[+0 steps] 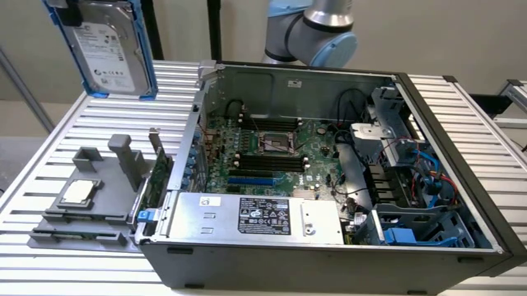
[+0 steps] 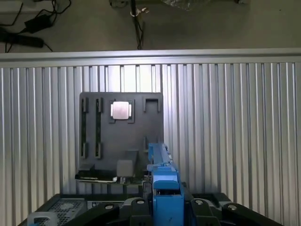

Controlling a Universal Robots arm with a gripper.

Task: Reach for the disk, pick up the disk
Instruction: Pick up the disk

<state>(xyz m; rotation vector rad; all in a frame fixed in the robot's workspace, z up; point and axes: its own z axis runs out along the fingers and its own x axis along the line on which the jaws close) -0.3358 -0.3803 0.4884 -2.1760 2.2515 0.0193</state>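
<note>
We see the disk up in the air at the exterior view's far left, upright and slightly tilted, clear of the slatted metal counter. Its white label faces us and a blue bracket frames its edges. An open computer case takes up the middle and the exterior view's right of the counter, with the motherboard exposed and a grey power-supply box along its near side. Just beside the case on the exterior view's left sits a grey fixture holding a small silvery chip. The robot arm rises behind the case.
</note>
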